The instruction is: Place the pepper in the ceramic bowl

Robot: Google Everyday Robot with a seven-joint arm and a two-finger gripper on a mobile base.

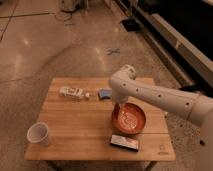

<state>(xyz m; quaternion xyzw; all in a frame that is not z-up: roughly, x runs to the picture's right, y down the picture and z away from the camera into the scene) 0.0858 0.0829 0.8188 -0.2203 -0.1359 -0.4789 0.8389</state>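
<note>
Gripper point(119, 106) over ceramic bowl point(137, 127) rim – finger state can't tell; pepper hangs below it – likely light, firm, pinch mid-body

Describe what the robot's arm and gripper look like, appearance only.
The arm is a thick white tube with a rounded elbow joint and a row of small dark dots along its side. No cables show. The gripper, over the ceramic bowl, appears pale and slim, its details too blurred to make out.

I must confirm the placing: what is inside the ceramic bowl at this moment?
Inside the ceramic bowl only its pale swirl mark shows. The claw hangs at the bowl's left rim and the arm covers that edge; the pepper still hangs from the claw, not yet released into the bowl.
</note>
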